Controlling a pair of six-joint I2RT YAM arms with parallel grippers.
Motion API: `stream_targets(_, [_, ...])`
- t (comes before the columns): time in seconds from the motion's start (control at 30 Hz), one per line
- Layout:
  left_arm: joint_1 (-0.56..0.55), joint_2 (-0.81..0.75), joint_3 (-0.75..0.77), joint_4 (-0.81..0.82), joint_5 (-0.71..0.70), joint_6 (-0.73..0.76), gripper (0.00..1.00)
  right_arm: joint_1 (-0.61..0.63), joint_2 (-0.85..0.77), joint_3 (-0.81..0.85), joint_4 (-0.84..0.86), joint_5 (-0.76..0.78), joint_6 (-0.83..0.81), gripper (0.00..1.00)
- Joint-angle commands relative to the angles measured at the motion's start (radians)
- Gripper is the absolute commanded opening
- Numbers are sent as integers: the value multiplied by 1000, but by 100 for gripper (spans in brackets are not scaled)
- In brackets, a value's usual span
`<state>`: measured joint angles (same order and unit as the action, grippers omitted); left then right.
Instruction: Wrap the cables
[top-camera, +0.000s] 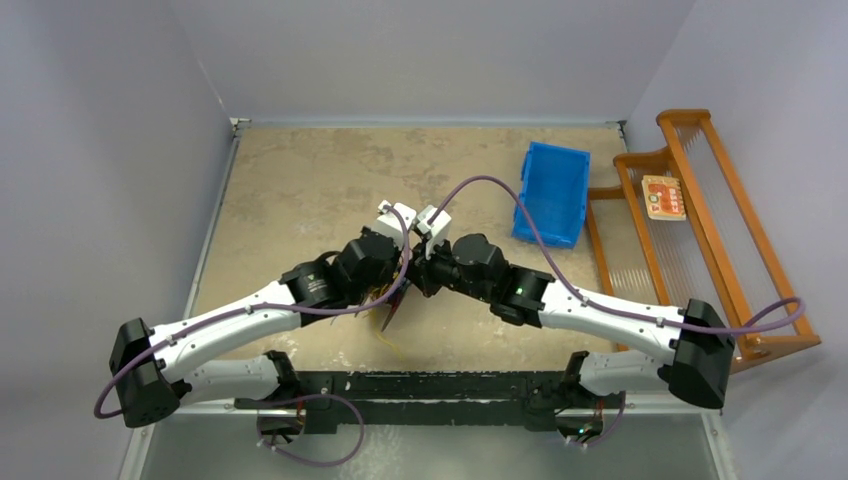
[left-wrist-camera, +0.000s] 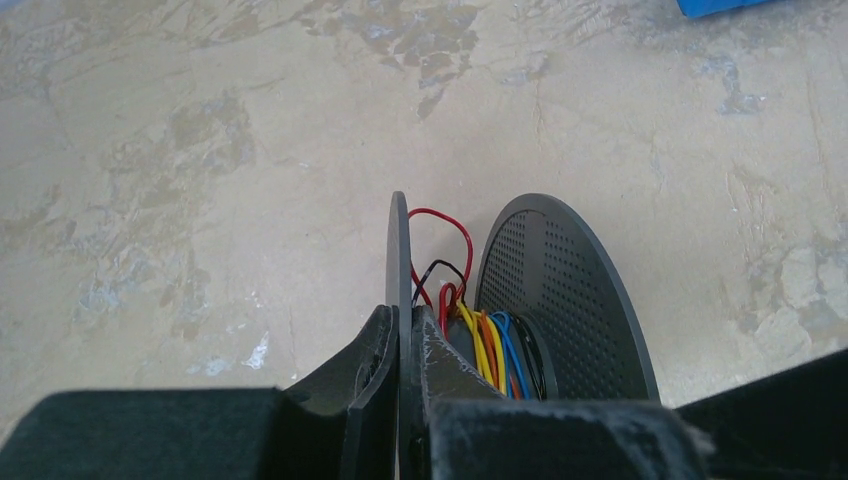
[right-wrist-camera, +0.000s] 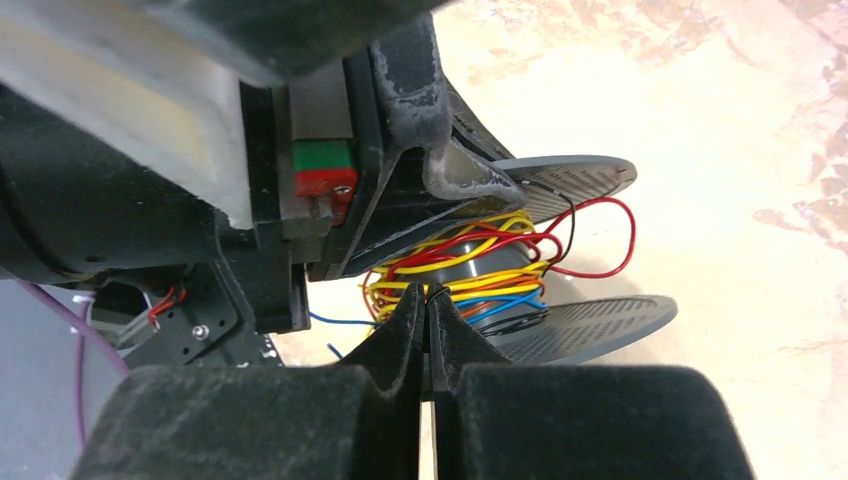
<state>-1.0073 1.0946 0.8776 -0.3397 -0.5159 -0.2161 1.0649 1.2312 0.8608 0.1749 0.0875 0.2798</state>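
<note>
1. Both wrist views show the left end effector (left-wrist-camera: 402, 318) clamping a flange of the spool (left-wrist-camera: 560, 290).
2. The right end effector (right-wrist-camera: 426, 300) is pinched shut, tips at the cables (right-wrist-camera: 470, 245).
3. The cables wind loosely round the spool's core, with a red loop sticking out.

top: fixed, high behind the 2 arm bases (top-camera: 275, 392), looking down on the whole table (top-camera: 300, 180) | left wrist: close, facing out past its fingers (left-wrist-camera: 362, 392) to spool (left-wrist-camera: 560, 290) and table | right wrist: closer, spool side-on | shared: spool, 2 wrist views
</note>
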Motion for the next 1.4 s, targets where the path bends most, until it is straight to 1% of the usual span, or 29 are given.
stream_targets(0.0, [-32, -63, 32, -8, 148, 81, 0, -80, 13, 13, -57, 124, -139, 0])
stream_targets(0.13, [-33, -79, 30, -15, 197, 110, 0, -92, 25, -4, -32, 91, -152, 0])
stream_targets(0.3, [-34, -113, 17, -16, 282, 132, 0, -126, 8, -63, 29, 35, -160, 0])
stream_targets(0.47, [-34, -139, 3, -21, 319, 149, 0, -159, -16, -131, 101, -21, -137, 0])
stream_targets(0.63, [-34, -153, -8, -17, 347, 161, 0, -166, -5, -177, 155, -59, -103, 0])
stream_targets(0.9, [-34, -178, -5, -5, 352, 156, 0, -168, -3, -240, 213, -89, -57, 0])
stream_targets(1.13, [-34, -233, -43, 74, 367, 146, 0, -168, -13, -330, 315, -151, 25, 0])
stream_targets(1.37, [-34, -197, -45, 111, 325, 158, 0, -169, 4, -351, 392, -159, 70, 0])
